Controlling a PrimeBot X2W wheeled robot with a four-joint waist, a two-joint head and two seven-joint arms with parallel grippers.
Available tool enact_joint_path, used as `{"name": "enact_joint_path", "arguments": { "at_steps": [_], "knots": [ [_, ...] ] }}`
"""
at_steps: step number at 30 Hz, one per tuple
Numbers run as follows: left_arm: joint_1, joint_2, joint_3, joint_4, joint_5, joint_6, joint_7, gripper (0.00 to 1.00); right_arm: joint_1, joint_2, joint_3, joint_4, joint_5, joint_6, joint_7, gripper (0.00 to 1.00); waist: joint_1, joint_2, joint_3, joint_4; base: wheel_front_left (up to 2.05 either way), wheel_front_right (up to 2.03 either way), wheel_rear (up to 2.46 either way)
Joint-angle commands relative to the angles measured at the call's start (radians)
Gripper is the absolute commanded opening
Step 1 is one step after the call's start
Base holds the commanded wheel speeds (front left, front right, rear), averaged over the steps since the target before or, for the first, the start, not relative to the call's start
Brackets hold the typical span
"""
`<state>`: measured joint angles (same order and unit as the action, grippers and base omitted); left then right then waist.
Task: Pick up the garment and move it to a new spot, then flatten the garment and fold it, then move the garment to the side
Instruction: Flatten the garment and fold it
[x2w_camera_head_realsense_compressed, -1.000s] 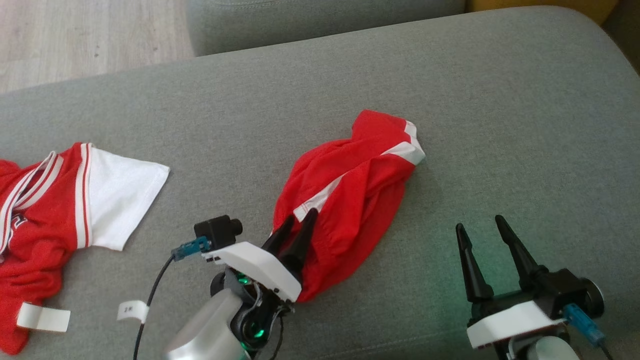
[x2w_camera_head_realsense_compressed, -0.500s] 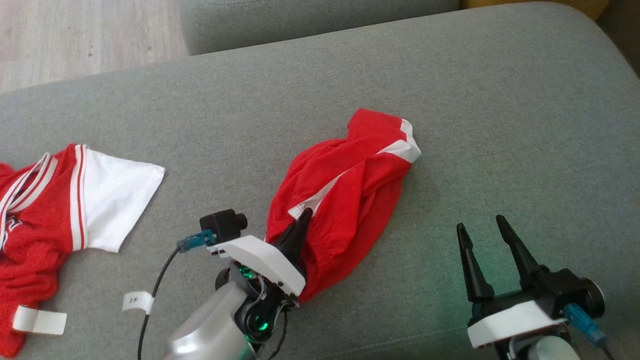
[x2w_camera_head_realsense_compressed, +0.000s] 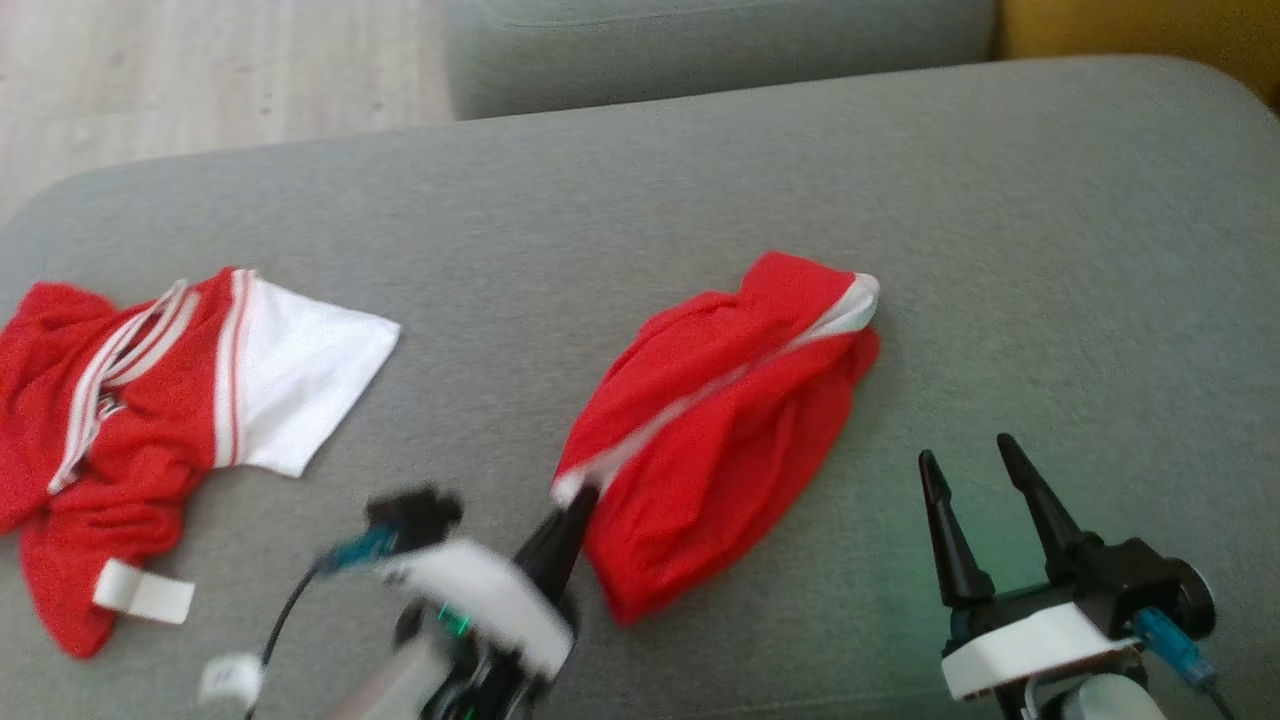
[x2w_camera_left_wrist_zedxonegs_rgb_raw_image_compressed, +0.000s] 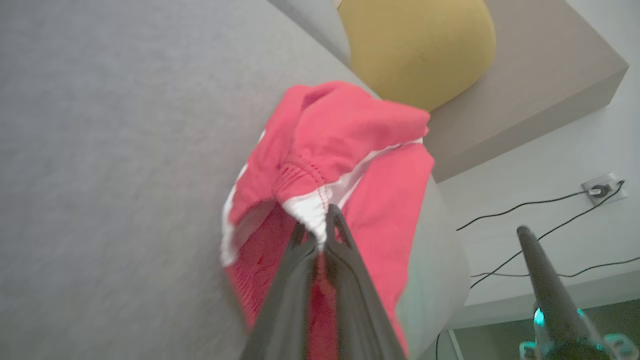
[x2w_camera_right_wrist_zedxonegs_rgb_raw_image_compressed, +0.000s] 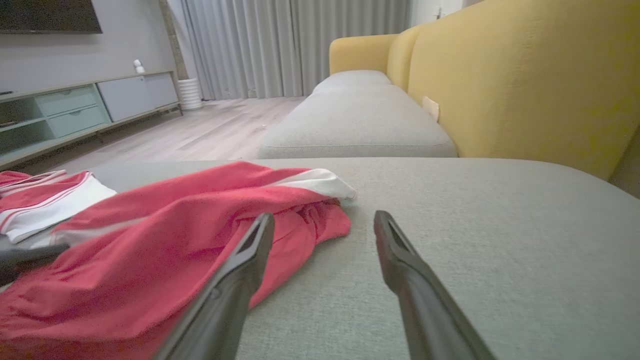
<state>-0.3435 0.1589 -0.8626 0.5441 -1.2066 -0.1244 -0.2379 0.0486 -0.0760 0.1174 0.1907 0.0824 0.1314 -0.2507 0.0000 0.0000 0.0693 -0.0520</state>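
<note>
Bunched midway on the grey sofa seat: red shorts, probably light, limp, sure to sag. Pinched at the white-trimmed edge by the left claw, clamped shut; better spread by two corners. Right claw wide, empty, just beside. Cannot tell the layer count in the pinch; underside folded away, left claw blurred from the head.

At centre, garment: red cloth, matt, finely knit, with white cloth trim. Beneath, sofa cushion: grey woven cloth, matt, slightly coarse. At upper left, floor: pale wood, smooth, low sheen. At lower right, right gripper: dark plastic, smooth, matt; white shell faintly glossy.
</note>
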Motion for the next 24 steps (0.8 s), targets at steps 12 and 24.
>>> {"name": "enact_joint_path", "arguments": {
  "at_steps": [12, 24],
  "knots": [
    [0.157, 0.305, 0.031, -0.281, 0.039, 0.091, 0.039, 0.0, -0.036, -0.065, 0.081, 0.068, 0.119, -0.001, -0.011, 1.0, 0.0, 0.0, -0.04, 0.145, 0.0, 0.0, 0.0],
    [0.128, 0.317, 0.07, -0.288, 0.081, 0.129, 0.005, 0.0, -0.194, -0.138, 0.213, 0.352, 0.214, -0.001, -0.011, 1.0, 0.0, 0.0, -0.025, 0.191, 0.0, 0.0, 0.0]
  ]
}}
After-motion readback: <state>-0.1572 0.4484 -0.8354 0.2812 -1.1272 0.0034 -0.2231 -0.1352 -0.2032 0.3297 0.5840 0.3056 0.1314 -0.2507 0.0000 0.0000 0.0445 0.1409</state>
